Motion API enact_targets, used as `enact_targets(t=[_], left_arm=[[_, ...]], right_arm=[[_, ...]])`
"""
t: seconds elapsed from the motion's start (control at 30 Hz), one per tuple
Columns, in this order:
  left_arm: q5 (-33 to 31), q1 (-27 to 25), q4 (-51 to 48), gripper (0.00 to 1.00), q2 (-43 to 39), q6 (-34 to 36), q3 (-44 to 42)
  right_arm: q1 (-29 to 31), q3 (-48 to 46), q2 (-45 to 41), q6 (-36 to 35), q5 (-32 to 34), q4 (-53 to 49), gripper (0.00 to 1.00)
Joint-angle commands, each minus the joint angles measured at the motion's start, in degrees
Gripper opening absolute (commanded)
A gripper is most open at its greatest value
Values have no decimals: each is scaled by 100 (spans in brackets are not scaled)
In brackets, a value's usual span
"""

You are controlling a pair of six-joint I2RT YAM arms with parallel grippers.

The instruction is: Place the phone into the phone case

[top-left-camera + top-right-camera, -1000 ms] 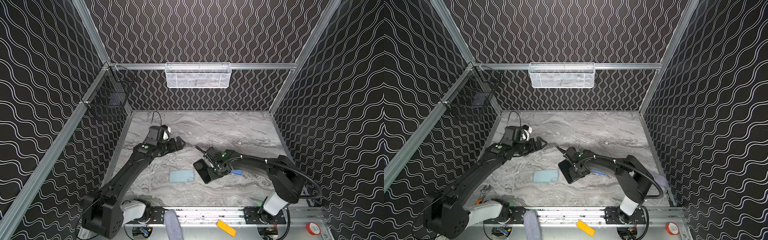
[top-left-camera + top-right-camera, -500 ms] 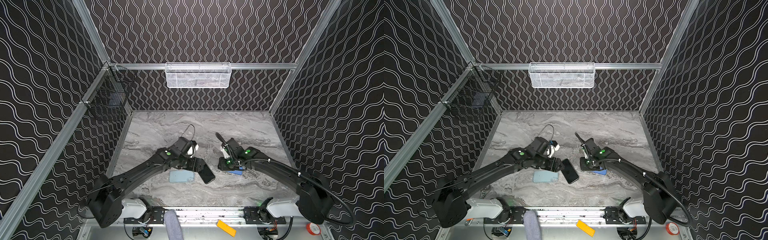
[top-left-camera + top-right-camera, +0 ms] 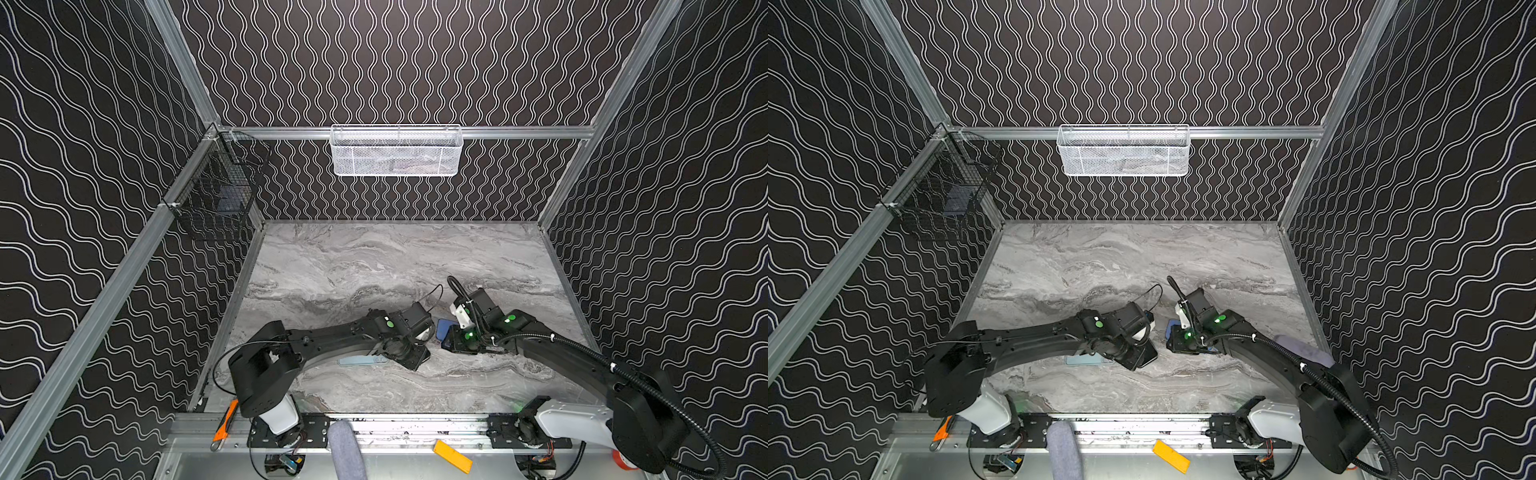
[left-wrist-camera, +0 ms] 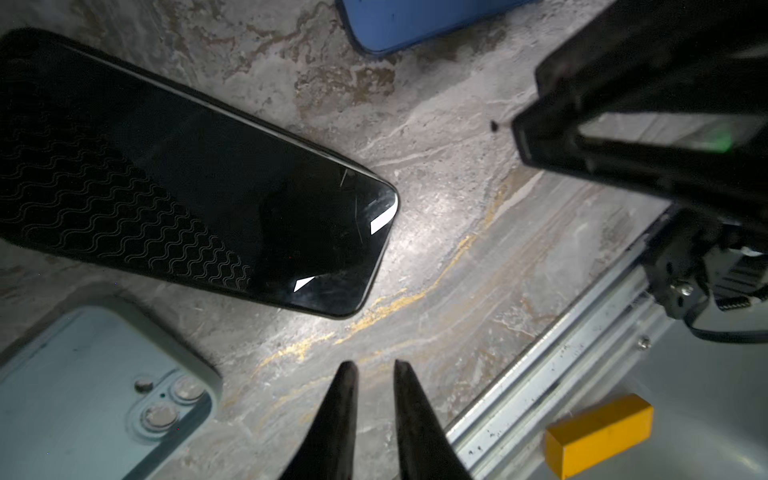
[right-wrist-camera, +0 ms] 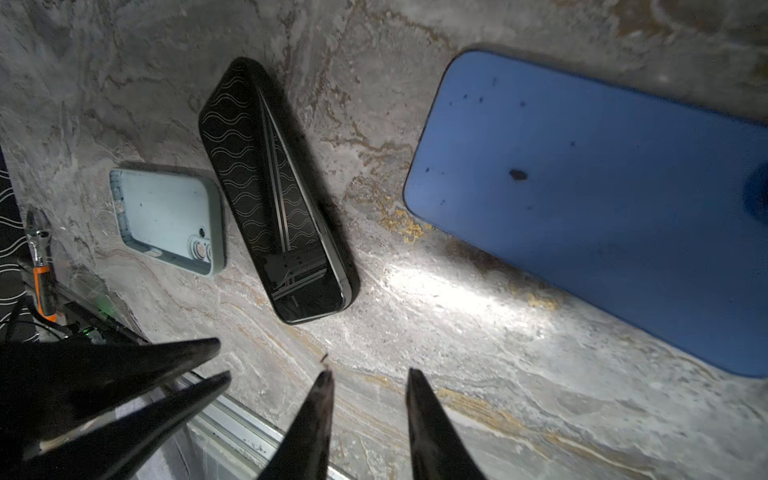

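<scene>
Nearest, front rail: an orange-handled tool [image 3: 222, 424] and a yellow block [image 3: 452, 456] lie on the metal frame, off the counter [image 3: 374, 266].
Left claw [image 4: 374, 368]: low over bare counter, tips nearly together with a thin gap, nothing between them.
Right claw [image 5: 368, 380]: low too, tips partly apart, holding nothing.
Case [image 5: 168, 220]: pale green, lying open side up in the right wrist view, camera cutout at its near end; mostly hidden under the left arm in both top views.
Phone [image 5: 276, 195]: black, screen up, flat on the counter just beside the case, tilted relative to it, not in it.
Blue phone [image 5: 594, 199]: flat near the right claw, apart from the black one; probably not part of this job.
Step in hand: likely getting hold of the phone; neither claw has it yet.
Doing it well: open the left claw wider than the phone's short side, pinch across the long edges, lift one end, line it up with the case and feed a corner in first; the right claw could pin the case so it doesn't slide.
Far: white basket [image 3: 397, 150] on the back wall, black basket [image 3: 216, 199] on the left wall.
</scene>
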Motion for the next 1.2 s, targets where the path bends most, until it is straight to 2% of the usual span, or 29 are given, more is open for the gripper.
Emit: enact_targets(t=[0.0, 0.3, 0.43, 0.6, 1.17], left_arm=[[-187, -7, 368, 19, 173, -99, 82], [-293, 194, 791, 16, 493, -353, -54], [-262, 349, 941, 16, 511, -417, -193], [-315, 398, 910, 16, 617, -372, -148], [-289, 503, 1108, 16, 638, -348, -375]], right_arm=[[0, -111, 63, 93, -322, 328, 33], [3, -280, 381, 169, -705, 726, 33], [9, -282, 630, 204, -702, 873, 42], [8, -246, 841, 217, -532, 945, 45], [99, -133, 1467, 274, -332, 960, 45]])
